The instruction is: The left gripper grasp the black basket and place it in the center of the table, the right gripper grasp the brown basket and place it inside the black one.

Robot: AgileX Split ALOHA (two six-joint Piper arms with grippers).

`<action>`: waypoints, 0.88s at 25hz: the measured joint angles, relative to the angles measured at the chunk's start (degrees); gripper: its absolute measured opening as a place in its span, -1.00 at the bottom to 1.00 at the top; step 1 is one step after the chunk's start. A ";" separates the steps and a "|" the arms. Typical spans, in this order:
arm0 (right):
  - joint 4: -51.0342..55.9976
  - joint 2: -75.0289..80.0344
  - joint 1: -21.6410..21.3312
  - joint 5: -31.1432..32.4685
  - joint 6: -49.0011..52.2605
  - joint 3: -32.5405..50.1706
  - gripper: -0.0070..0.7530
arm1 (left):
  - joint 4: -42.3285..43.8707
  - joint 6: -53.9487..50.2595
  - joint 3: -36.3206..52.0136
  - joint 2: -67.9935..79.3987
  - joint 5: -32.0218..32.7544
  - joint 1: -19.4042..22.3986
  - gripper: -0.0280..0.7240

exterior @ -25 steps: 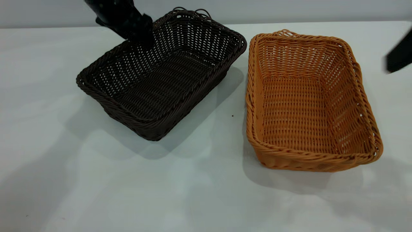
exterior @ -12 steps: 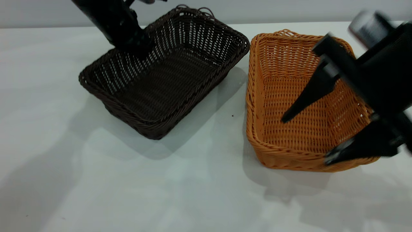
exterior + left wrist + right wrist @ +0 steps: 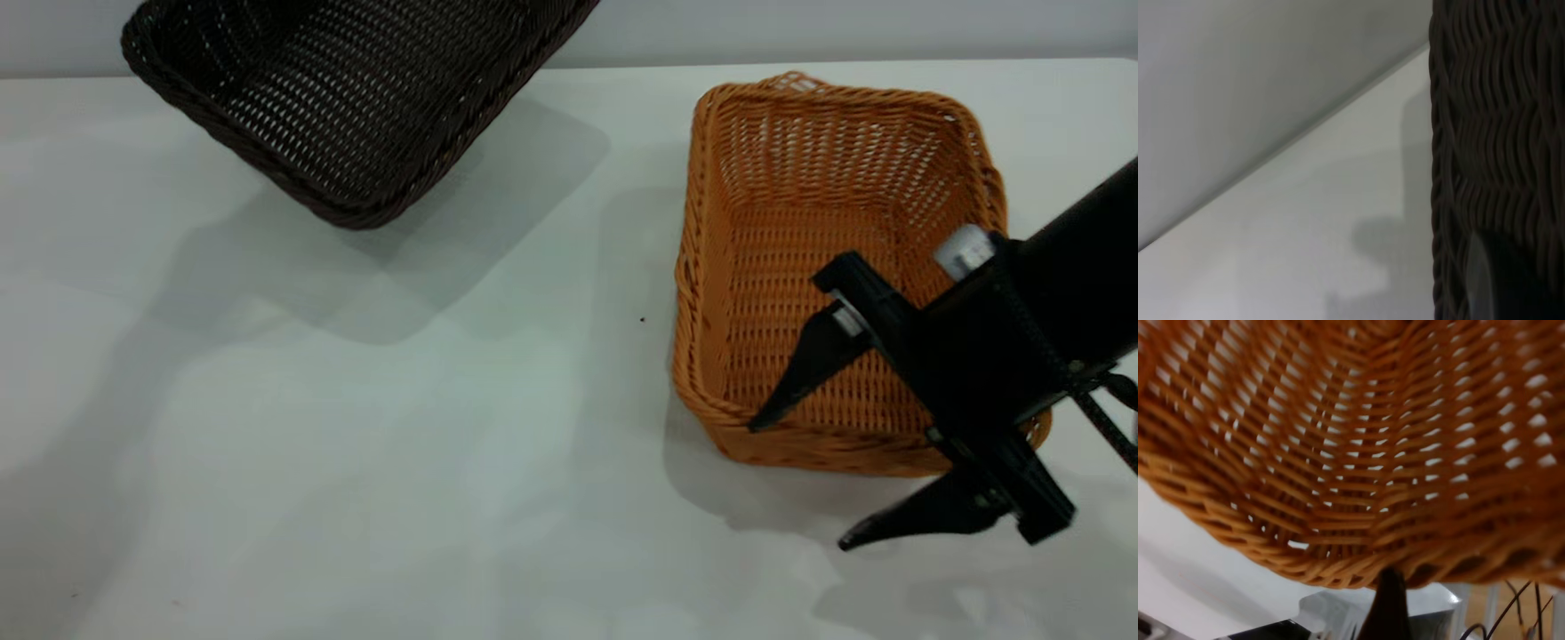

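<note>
1. My left gripper is out of the exterior view, and my left wrist camera shows dark weave up close on its right side, with white table and wall beside it; its fingers are nearly closed, most likely on the basket. The black basket (image 3: 356,98) hangs tilted in the air at the far left of the table (image 3: 356,462), its shadow lying well apart beneath it. I judge that the left arm holds it by its far rim.

2. The brown basket (image 3: 836,267) sits flat on the table at the right, well apart from the black one.

3. My right gripper (image 3: 800,480) is spread wide open at the brown basket's near wall. One finger reaches down inside the basket, the other lies outside, just above the tabletop. The near rim sits between them, not yet pinched.

4. My right wrist camera shows orange woven strands filling the view, with one dark fingertip (image 3: 1385,607) just below the wall.

5. Handling, as I judge it: the brown basket looks light and hollow, with a stiff braided rim and walls that may flex a little. The weave is ribbed, so it should not slip much.

6. The best hold seems to be the rim of the near wall, close to its middle. Lifted from one edge, the basket will likely tip and hang slanted, as the black one does now
</note>
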 joint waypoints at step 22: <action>-0.90 -2.28 -26.48 -5.48 -23.86 -7.50 -0.93 | 1.45 15.21 0.00 0.14 7.53 -0.02 -0.72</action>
